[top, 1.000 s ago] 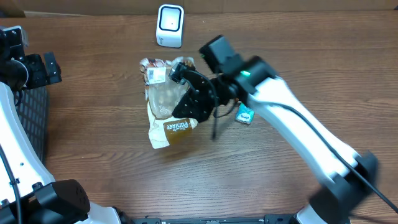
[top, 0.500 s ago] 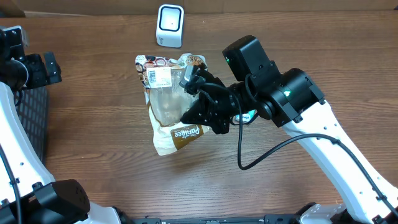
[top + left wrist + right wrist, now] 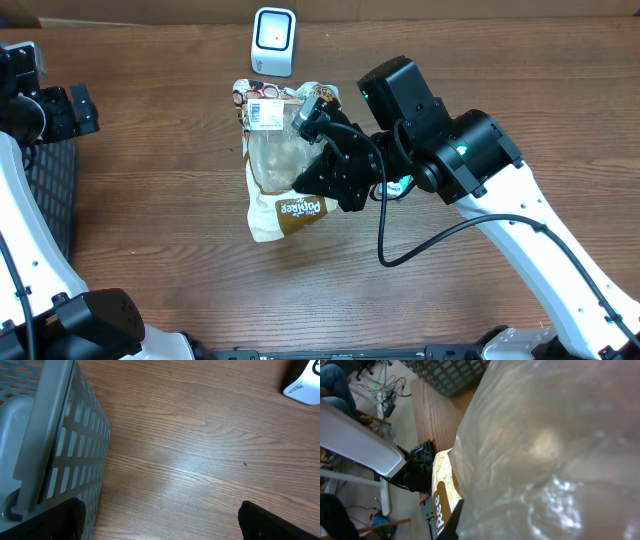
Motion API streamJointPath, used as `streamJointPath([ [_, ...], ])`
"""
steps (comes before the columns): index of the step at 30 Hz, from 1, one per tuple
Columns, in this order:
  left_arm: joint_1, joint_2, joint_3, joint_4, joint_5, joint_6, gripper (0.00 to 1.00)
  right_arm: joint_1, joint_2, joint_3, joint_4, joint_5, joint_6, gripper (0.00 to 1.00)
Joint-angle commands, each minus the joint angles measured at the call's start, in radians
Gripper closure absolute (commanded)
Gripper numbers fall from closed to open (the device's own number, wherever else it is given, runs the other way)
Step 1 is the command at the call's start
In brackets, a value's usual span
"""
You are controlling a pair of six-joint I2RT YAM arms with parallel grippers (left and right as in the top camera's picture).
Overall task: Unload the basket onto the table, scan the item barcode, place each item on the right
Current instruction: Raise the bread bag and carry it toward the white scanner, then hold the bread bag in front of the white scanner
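Now the bag [image 3: 283,175] is farther up the bench [image 3: 150,230] than a second ago, so we judge the scan close. Brown end nearest us; right end effector [image 3: 312,160] clamped shut on its middle; barcode label [image 3: 265,112] at the far end, face up, just short of the scanner [image 3: 273,40]. Long axis runs near-to-far.

Held in my right jaws: clear glossy bag [image 3: 275,165], cream lower edge, brown band with white lettering. Just past jaw tips: white barcode label [image 3: 265,113], black bars. My right gripper [image 3: 318,150] black; arm white, green light. Behind jaws: teal-and-white packet [image 3: 398,186]. Beyond bag: white scanner [image 3: 273,41], dark window. Brown wood-grain table [image 3: 150,220]. My left gripper [image 3: 160,520] black; grey lattice basket [image 3: 60,460] left of it.
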Motion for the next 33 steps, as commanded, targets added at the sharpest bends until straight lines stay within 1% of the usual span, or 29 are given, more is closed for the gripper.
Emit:
streamJointPath([
  [1, 0.000, -0.001, 0.009, 0.000, 0.001, 0.026, 0.00, -0.004, -0.005, 0.009, 0.020, 0.013, 0.026, 0.96],
  [5, 0.000, -0.001, 0.008, 0.000, 0.001, 0.026, 0.00, -0.004, -0.001, 0.009, 0.065, 0.087, 0.076, 0.97],
  [9, 0.000, -0.001, 0.009, 0.000, 0.001, 0.026, 0.00, -0.004, 0.015, 0.031, 0.072, 0.125, 0.071, 0.96],
  [11, 0.000, -0.001, 0.008, 0.000, 0.001, 0.026, 0.00, -0.004, 0.029, 0.071, 0.071, 0.160, 0.057, 0.96],
  [15, 0.000, -0.001, 0.008, 0.000, 0.001, 0.026, 0.00, -0.003, 0.042, 0.113, 0.098, 0.168, 0.042, 0.96],
  [17, 0.000, -0.001, 0.008, 0.000, 0.001, 0.026, 0.00, 0.001, 0.044, 0.110, 0.140, 0.230, 0.043, 0.96],
  [22, 0.000, -0.001, 0.009, 0.000, 0.001, 0.026, 0.00, 0.011, 0.082, 0.105, 0.206, 0.475, 0.035, 0.96],
  [27, 0.000, -0.001, 0.008, 0.000, 0.001, 0.026, 0.00, 0.011, 0.192, 0.105, 0.282, 0.681, -0.188, 0.96],
  [28, 0.000, -0.001, 0.009, 0.000, 0.001, 0.026, 0.00, 0.011, 0.229, 0.105, 0.319, 0.754, -0.231, 0.96],
  [29, 0.000, -0.001, 0.008, 0.000, 0.001, 0.026, 0.00, 0.011, 0.249, 0.105, 0.342, 0.794, -0.249, 0.96],
  [30, 0.000, -0.001, 0.008, 0.000, 0.001, 0.026, 0.00, 0.011, 0.298, 0.105, 0.414, 0.893, -0.285, 0.96],
  [33, 0.000, -0.001, 0.009, 0.000, 0.001, 0.026, 0.00, 0.011, 0.375, 0.105, 0.570, 1.054, -0.349, 0.96],
])
